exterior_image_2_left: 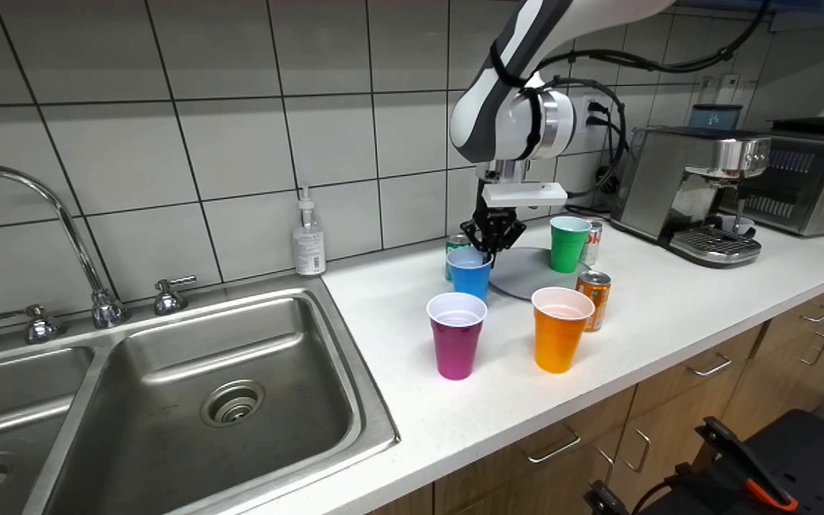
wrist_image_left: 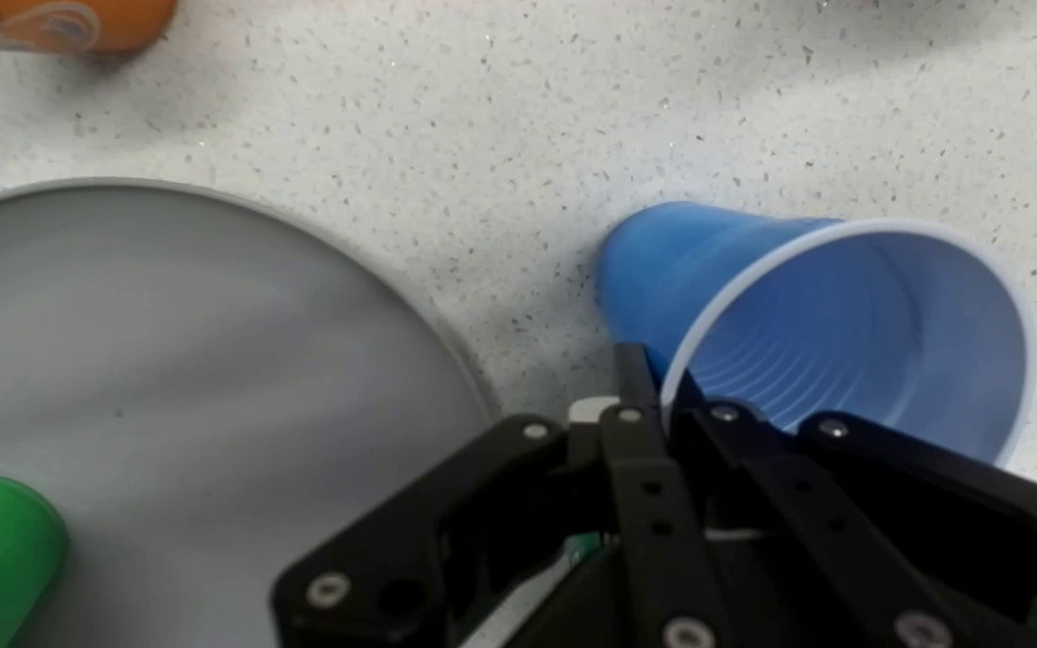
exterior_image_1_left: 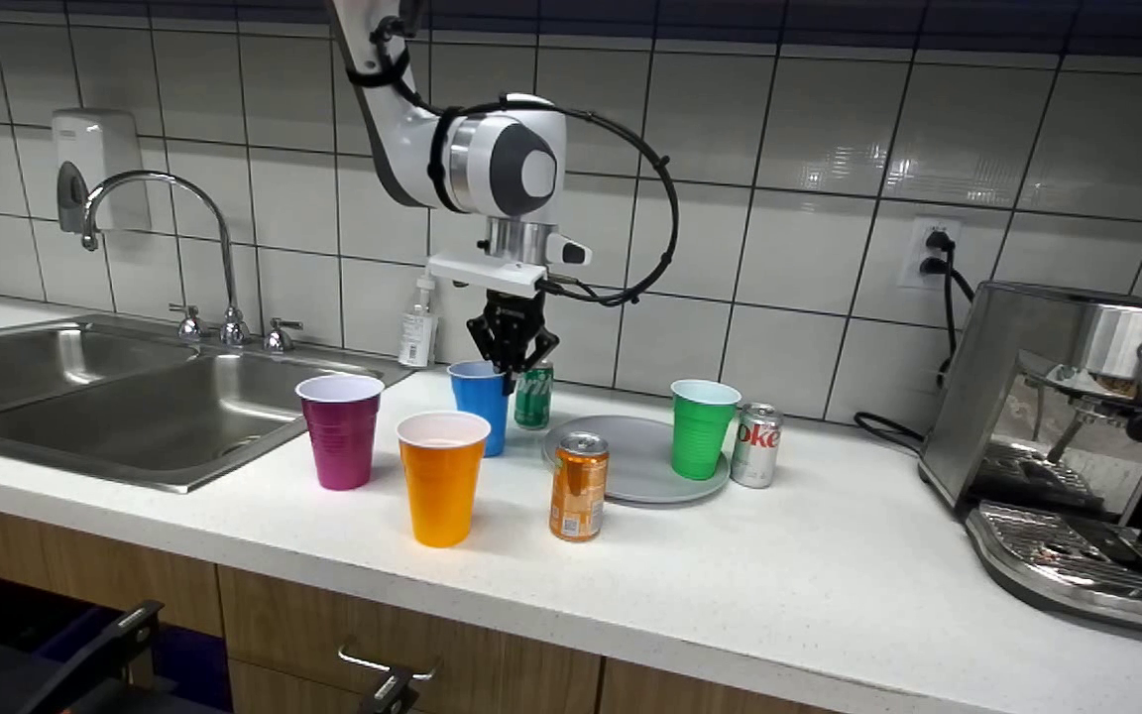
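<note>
My gripper (wrist_image_left: 660, 371) is shut on the near wall of a blue cup (wrist_image_left: 653, 270), with one finger inside the rim and one outside. In both exterior views the gripper (exterior_image_1_left: 509, 377) points down at the rim of the upright blue cup (exterior_image_1_left: 478, 409), which appears to rest on the counter. A grey round plate (exterior_image_1_left: 635, 451) lies beside the cup and bears an upright green cup (exterior_image_1_left: 702, 436). A green can (exterior_image_1_left: 534, 399) stands just behind the blue cup. An orange cup (exterior_image_1_left: 442, 486) and a purple cup (exterior_image_1_left: 341, 441) stand nearer the counter's front.
An orange can (exterior_image_1_left: 579, 491) stands before the plate, and a silver can (exterior_image_1_left: 757, 448) behind the green cup. A steel sink (exterior_image_2_left: 376, 422) with a faucet (exterior_image_2_left: 61, 222) lies at one side. A soap bottle (exterior_image_2_left: 309, 243) stands by the tiled wall. A coffee machine (exterior_image_1_left: 1057, 397) stands opposite.
</note>
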Controlling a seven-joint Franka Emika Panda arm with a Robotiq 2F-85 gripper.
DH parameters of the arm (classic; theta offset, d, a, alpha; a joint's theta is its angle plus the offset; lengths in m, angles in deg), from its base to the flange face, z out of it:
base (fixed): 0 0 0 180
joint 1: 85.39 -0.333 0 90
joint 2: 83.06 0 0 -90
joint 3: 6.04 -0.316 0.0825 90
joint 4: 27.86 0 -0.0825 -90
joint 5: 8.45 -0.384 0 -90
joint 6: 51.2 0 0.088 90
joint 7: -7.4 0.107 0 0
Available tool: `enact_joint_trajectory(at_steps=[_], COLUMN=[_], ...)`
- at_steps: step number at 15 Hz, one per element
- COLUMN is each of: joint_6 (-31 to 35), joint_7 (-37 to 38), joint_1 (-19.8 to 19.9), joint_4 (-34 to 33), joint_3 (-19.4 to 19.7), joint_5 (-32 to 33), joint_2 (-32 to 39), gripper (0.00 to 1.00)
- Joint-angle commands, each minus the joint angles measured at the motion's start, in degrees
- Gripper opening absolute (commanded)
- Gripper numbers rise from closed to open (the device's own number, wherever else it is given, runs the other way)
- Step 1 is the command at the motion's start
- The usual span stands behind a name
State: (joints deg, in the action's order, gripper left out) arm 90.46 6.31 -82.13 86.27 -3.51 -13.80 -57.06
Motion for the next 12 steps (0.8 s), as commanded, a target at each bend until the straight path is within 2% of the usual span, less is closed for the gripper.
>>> enact_joint_trajectory(at_steps=[1,12], joint_6=[-1.4,-2.4], joint_7=[-3.6,-4.8], joint_1=[2.8,6.2], joint_4=[-0.6,-7.1], joint_3=[-1.6,-1.3], joint_5=[-2.2,-5.4], joint_2=[-1.2,1.8], gripper=[0.01,0.01])
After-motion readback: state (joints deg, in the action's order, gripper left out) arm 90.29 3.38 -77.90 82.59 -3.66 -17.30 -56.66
